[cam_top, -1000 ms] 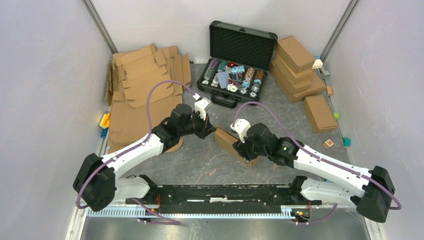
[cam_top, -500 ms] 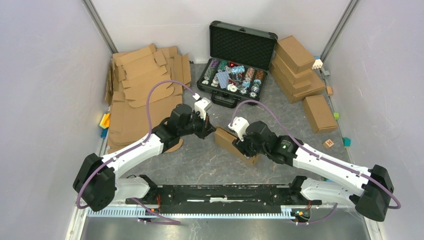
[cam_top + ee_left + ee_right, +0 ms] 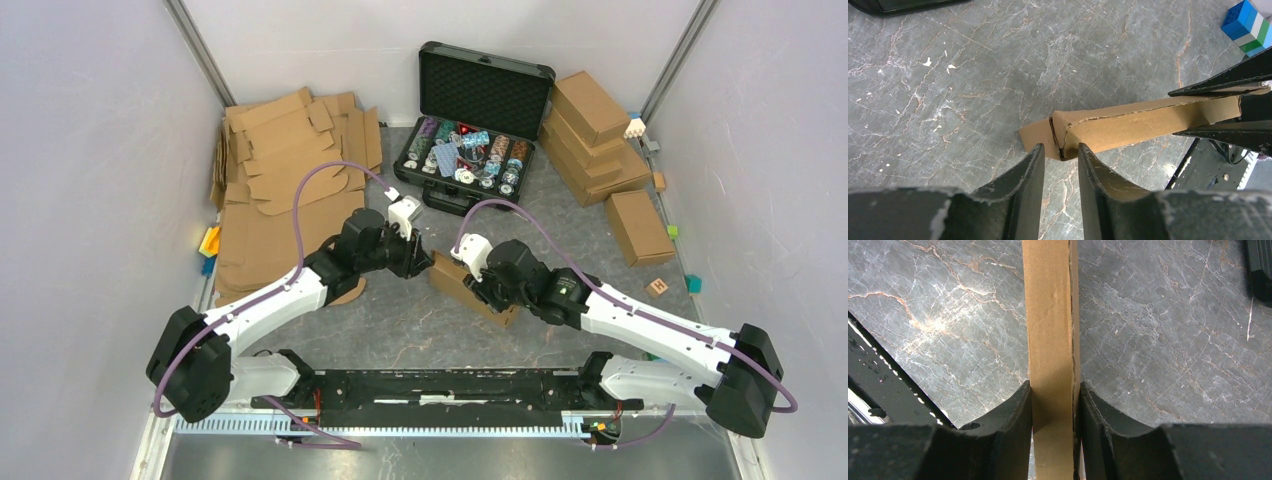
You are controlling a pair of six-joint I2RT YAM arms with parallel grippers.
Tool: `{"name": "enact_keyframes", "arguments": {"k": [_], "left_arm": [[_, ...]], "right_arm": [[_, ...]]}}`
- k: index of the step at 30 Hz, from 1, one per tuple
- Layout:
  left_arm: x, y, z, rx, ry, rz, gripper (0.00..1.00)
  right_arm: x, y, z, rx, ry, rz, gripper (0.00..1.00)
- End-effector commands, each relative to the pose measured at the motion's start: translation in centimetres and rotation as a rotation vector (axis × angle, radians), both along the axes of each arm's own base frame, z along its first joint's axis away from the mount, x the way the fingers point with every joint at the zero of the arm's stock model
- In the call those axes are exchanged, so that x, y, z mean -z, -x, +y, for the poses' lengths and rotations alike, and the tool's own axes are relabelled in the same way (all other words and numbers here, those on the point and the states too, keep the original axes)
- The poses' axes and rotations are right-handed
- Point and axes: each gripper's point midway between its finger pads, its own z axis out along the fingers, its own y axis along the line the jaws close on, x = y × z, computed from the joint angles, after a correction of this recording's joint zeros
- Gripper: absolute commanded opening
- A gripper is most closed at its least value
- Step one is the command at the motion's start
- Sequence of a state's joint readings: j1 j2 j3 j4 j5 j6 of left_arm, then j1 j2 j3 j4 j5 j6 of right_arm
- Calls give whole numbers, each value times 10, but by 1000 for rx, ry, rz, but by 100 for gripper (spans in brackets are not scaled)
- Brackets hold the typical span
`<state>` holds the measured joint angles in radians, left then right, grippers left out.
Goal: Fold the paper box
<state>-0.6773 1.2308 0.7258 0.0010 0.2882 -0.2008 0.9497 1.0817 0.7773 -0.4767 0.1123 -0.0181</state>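
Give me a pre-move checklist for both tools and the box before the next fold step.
1. Right tool clamped on paper box: ok, fingers press both faces.
2. Left tool gripping box end: not ok, open, box corner just at its opening.
3. End flap tucked: cannot tell; a seam gapes at that corner.
4. Long edge closed: cannot tell; thin dark slit along it in right wrist view.
5. Chip case clear of arms: ok, apart, though near the left wrist.
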Motion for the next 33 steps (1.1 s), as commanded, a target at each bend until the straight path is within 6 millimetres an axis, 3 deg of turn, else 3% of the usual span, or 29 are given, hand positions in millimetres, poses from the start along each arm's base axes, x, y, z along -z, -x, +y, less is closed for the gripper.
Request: {"name": "enact_keyframes", "arguments": {"k": [1, 8, 16, 23, 29, 31, 33], "left_arm": [[4, -1, 4, -28, -7, 16, 40], [-12, -4, 2, -37, 55, -48, 45], [-23, -9, 0, -58, 105, -89, 42], [-26, -10, 0, -58, 111, -101, 27], [-29, -6, 0, -40, 111, -108, 25], [-29, -6, 1, -39, 107, -112, 16], [-28, -6, 1, -37, 99, -109, 5]], "right_arm": [[-13, -2, 11, -30, -55, -25, 34], [-10, 3, 13, -49, -55, -2, 33], [-10, 5, 13, -60, -57, 5, 31], [-6, 7, 12, -58, -54, 14, 31], [-6, 7, 11, -58, -49, 14, 30], [-7, 6, 11, -57, -48, 11, 31], [-8, 4, 10, -44, -45, 3, 41]]}}
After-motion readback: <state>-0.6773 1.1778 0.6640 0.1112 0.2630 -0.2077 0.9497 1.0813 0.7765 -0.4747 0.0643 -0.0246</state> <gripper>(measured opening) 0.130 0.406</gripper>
